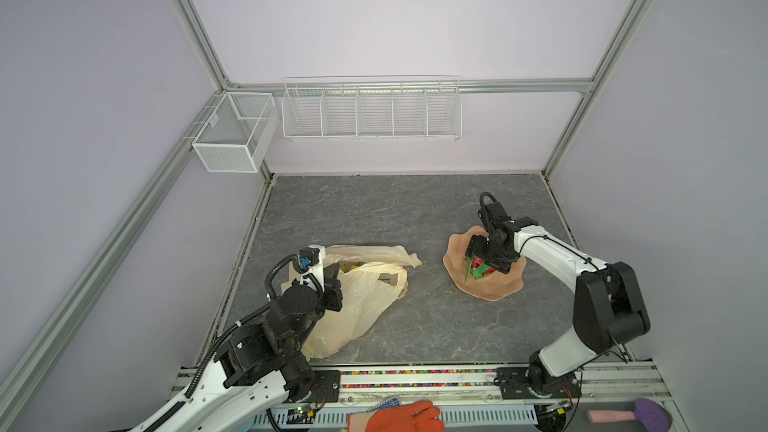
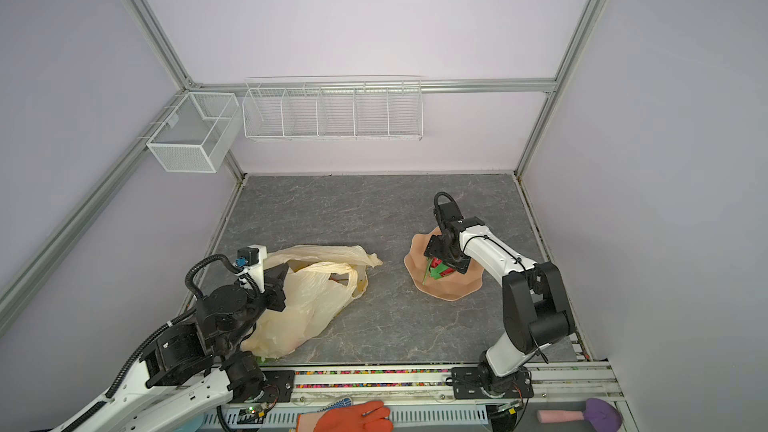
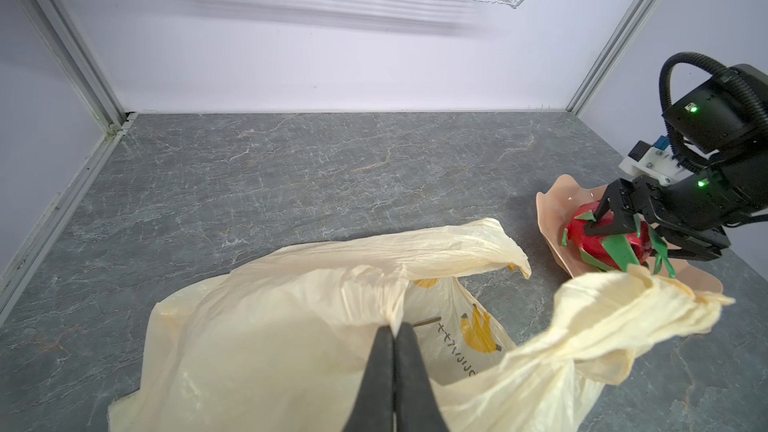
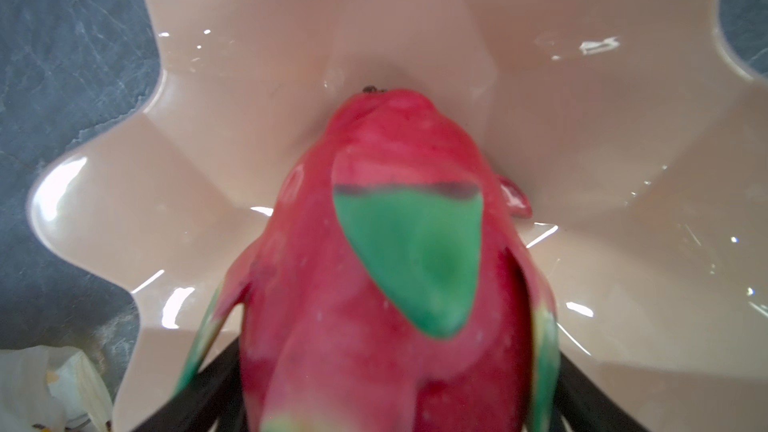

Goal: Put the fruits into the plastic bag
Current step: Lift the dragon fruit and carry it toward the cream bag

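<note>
The cream-yellow plastic bag (image 1: 365, 297) (image 2: 307, 305) lies crumpled at the left of the table, its mouth toward the plate. My left gripper (image 3: 394, 328) (image 1: 332, 276) is shut on the bag's rim (image 3: 395, 309) and holds the mouth up. A red dragon fruit (image 1: 482, 271) (image 2: 439, 272) (image 3: 598, 238) (image 4: 374, 284) with green scales rests on the peach wavy-edged plate (image 1: 498, 290) (image 4: 249, 118). My right gripper (image 1: 484, 265) (image 4: 386, 367) reaches down over it, jaws wide, with a finger pressed on each side of the fruit. What lies inside the bag is hidden.
Two white wire baskets (image 1: 372, 112) (image 1: 235, 130) hang on the back and left walls, one on each. An orange glove (image 1: 399, 417) and a pink and purple item (image 1: 631, 414) lie beyond the table's front rail. Bare grey tabletop (image 1: 424, 218) separates bag and plate.
</note>
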Tool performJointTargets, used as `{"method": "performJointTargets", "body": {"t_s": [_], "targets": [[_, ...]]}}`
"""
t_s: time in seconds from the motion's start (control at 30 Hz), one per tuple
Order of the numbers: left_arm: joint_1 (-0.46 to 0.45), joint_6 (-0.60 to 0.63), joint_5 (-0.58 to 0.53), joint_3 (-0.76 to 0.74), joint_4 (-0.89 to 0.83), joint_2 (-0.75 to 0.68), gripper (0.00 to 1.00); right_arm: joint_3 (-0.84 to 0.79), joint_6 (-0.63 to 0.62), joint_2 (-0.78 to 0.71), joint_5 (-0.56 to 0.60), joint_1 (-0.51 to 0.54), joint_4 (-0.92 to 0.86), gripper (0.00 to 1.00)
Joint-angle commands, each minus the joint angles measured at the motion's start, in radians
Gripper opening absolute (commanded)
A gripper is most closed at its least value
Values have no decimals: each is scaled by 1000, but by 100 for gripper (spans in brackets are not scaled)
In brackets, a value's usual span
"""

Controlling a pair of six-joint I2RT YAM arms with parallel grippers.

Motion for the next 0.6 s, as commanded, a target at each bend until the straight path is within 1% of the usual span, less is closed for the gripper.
{"method": "performJointTargets", "body": {"t_s": [0.0,0.03,0.07,0.27,0.33,0.43,0.5,0.57], "targets": [[1,-13,-21,0,-3,-10,0,2,-35,-50,65,-1,-74,70],[1,-14,-21,0,-1,-10,0,8,-43,-65,70,-1,-80,66],[0,-12,-20,0,0,-10,0,13,-50,-77,74,-1,-85,64],[1,-11,-17,0,0,-6,0,47,-95,-161,80,5,-102,60],[0,-11,-14,1,0,-6,0,54,-125,-198,60,7,-84,59],[1,-8,-7,2,3,-5,0,50,-179,-256,14,8,-48,57],[0,-3,2,5,5,-5,0,39,-225,-297,-66,10,5,58],[1,4,20,9,12,-6,0,20,-263,-336,-175,15,83,58]]}}
